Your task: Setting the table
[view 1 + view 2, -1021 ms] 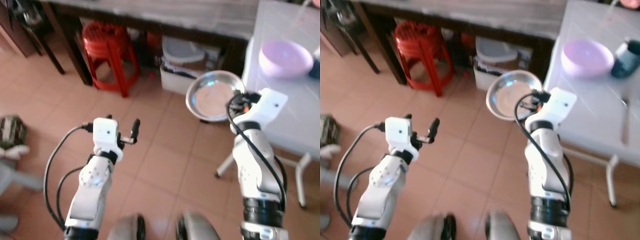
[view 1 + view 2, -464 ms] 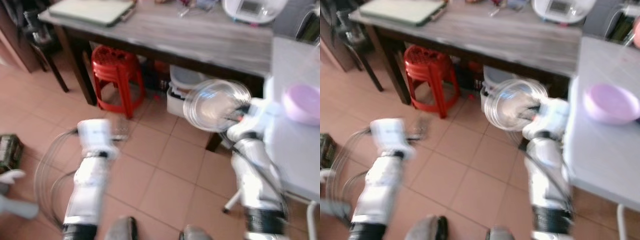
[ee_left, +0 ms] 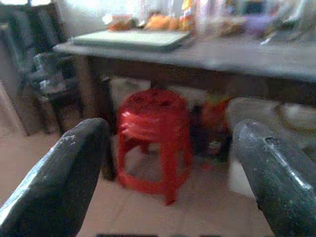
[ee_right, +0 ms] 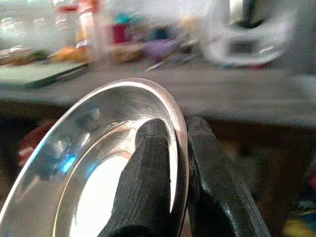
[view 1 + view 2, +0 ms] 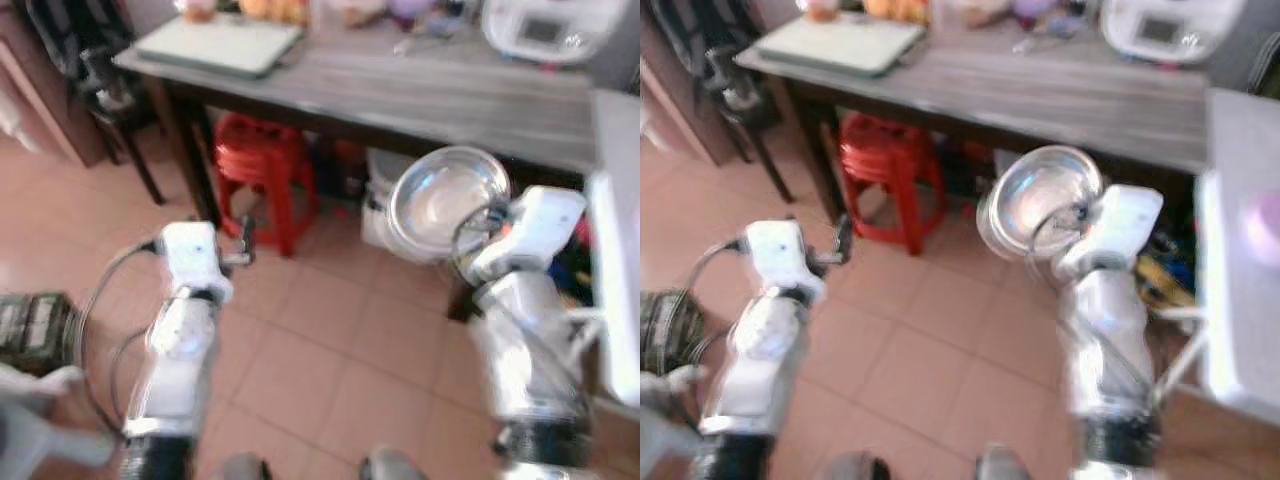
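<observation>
One steel plate (image 4: pixel 98 168) is all you carry: your right hand (image 4: pixel 177 163) pinches its rim, one finger inside the dish and one behind. Keep that pinch firm while you walk, and level the plate before setting it down. It stands tilted nearly on edge to the left of the hand, its hollow face turned back toward you; being round, it has no long axis. Beyond it lies the wooden counter (image 5: pixel 420 95). Your left hand (image 3: pixel 168 163) hangs wide open, holding nothing.
</observation>
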Available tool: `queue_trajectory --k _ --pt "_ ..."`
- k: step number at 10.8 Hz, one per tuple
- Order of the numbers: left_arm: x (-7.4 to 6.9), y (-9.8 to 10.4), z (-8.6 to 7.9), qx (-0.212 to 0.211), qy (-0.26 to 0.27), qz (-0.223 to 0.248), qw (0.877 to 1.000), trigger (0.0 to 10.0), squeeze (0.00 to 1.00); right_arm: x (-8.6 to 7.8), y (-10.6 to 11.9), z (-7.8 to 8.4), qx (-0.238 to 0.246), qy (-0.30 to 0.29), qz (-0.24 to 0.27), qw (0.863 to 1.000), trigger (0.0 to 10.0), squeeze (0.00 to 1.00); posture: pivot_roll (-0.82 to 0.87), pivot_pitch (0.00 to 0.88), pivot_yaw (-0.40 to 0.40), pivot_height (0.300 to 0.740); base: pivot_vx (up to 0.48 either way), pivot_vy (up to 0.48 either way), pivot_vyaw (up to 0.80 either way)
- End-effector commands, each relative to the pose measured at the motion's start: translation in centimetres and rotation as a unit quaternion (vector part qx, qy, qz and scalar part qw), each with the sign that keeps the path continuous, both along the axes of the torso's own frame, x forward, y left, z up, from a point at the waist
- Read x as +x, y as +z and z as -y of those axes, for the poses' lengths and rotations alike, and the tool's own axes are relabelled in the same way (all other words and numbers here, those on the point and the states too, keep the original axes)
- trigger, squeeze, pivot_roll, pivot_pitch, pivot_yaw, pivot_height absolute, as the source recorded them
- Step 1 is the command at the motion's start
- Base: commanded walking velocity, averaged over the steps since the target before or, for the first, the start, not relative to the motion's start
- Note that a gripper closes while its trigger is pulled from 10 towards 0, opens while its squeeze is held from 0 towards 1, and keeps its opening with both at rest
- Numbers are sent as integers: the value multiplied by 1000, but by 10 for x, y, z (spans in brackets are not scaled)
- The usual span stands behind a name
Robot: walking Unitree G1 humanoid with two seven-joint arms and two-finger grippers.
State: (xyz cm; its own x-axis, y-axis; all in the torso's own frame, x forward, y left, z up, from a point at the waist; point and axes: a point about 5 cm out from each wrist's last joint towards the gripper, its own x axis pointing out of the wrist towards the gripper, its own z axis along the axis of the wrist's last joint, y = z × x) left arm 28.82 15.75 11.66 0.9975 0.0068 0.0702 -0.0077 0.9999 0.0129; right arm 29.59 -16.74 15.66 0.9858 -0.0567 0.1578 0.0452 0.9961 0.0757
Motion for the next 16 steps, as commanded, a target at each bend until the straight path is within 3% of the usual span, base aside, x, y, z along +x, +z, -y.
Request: queue_trajectory --k 1,4,8,10,16 --pt "4 3 12 -7 -20 7 1000 10000 0 -3 8 10 -8 -17 16 1000 10000 0 -65 140 18 740 454 0 -800" --pt "2 -3 20 -16 -36 -8 999 10000 0 2 3 0 2 -10 10 1000 10000 0 -64 144 30 740 467 0 -800" --pt "-1 -6 18 -25 -23 -7 999 10000 0 -4 -2 1 -3 -9 1 1000 10000 0 -61 144 17 740 466 0 -800" --pt "0 -4 23 -40 -43 -8 998 10000 0 -4 1 -1 -2 -9 3 1000 10000 0 -69 156 26 740 437 0 -644" --pt "1 -2 24 -45 -38 -11 998 10000 0 -4 6 -1 -16 -3 13 1000 10000 0 -75 174 27 740 314 361 0"
